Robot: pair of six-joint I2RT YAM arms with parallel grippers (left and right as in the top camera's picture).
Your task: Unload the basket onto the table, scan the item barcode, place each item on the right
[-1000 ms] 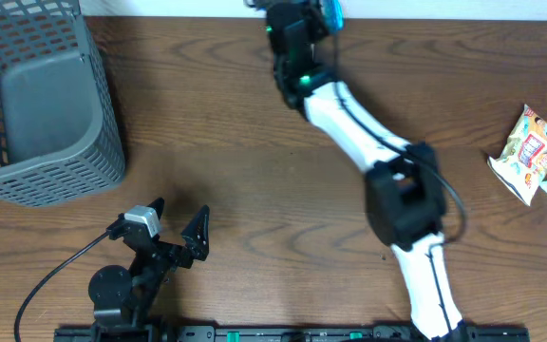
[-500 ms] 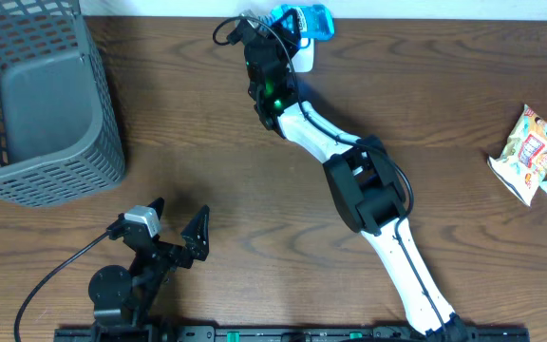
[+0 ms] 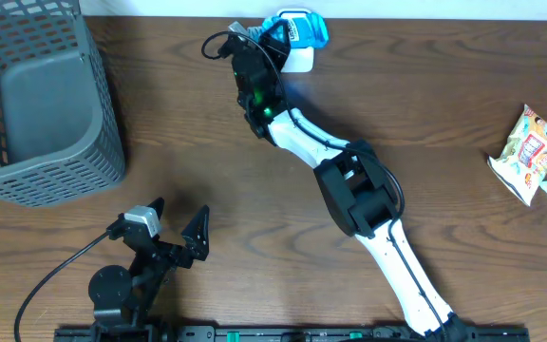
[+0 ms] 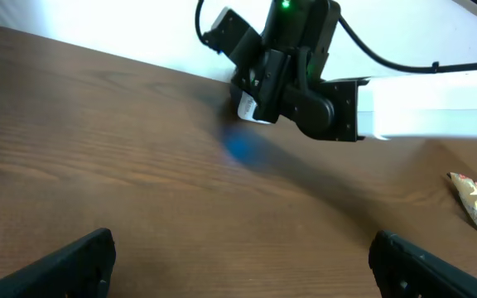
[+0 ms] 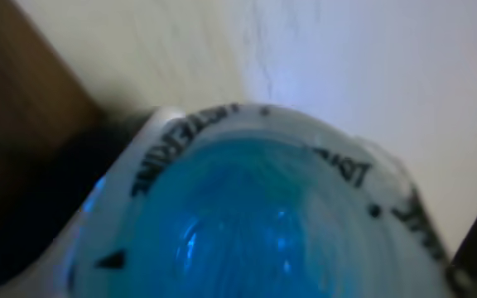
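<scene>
The table (image 3: 207, 161) looks matt wood-grain, the basket (image 3: 103, 142) grey plastic mesh, the item (image 3: 307, 27) glossy blue plastic.

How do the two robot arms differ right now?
The black left arm sits folded low at the near edge of the brown wooden table; the white-and-black right arm stretches across to the far edge. The left arm's jaws stand wide open and empty; the right arm's jaws are closed on a blue-and-white container. Both end in two-finger jaws.
</scene>
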